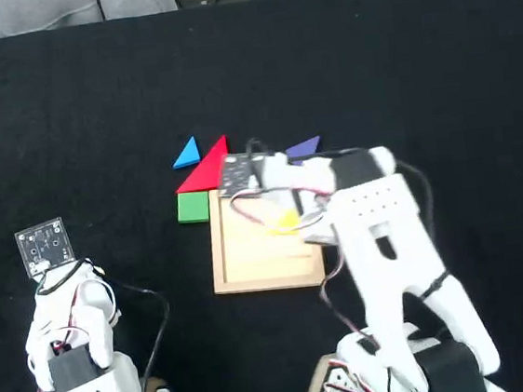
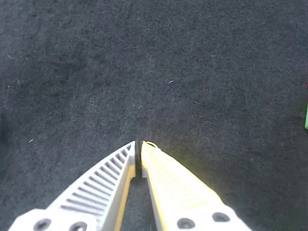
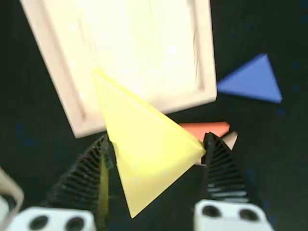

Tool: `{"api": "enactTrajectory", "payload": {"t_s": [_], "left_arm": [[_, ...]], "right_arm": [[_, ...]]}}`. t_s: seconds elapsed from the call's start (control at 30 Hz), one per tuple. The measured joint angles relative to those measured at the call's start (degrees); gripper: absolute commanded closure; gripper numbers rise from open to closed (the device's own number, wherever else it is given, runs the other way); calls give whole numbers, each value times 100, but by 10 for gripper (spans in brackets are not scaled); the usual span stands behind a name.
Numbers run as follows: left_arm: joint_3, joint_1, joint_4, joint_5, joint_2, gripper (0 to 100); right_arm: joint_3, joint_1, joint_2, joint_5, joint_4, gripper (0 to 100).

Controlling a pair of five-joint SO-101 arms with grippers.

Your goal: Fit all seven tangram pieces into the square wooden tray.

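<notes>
1. The right pincer is clamped on the yellow triangle, with one ribbed finger on each side of it.
2. In the right wrist view, the yellow triangle is tilted. One tip lies over the floor of the wooden tray, and its body crosses the tray's rim near a corner. Whether it touches the wood cannot be told.
3. In the high view, the yellow triangle shows over the upper part of the wooden tray, partly under the right arm.
4. An orange piece lies on the desk just outside the tray's rim, partly hidden by the yellow triangle.
5. A dark blue triangle lies on the desk near another tray corner, apart from the rim. The high view shows it beyond the tray.
6. A red triangle, a light blue triangle and a green square lie together on the desk by the tray's far left corner. The green square is just beside the tray.
7. The left pincer is clenched with nothing between its fingers, and it is over bare desk.
8. The left arm is at the near left of the desk, well apart from the tray.
</notes>
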Motion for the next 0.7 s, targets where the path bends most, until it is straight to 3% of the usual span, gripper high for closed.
{"api": "enactTrajectory", "payload": {"t_s": [0.27, 0.5, 0.7], "left_arm": [[0, 0, 0, 0, 0, 970], [0, 0, 0, 0, 0, 970], [0, 0, 0, 0, 0, 970]], "right_arm": [[53, -703, 571, -923, -554, 850], [53, -1424, 1459, -976, -835, 850], [53, -1477, 1908, -879, -1143, 850]]}}
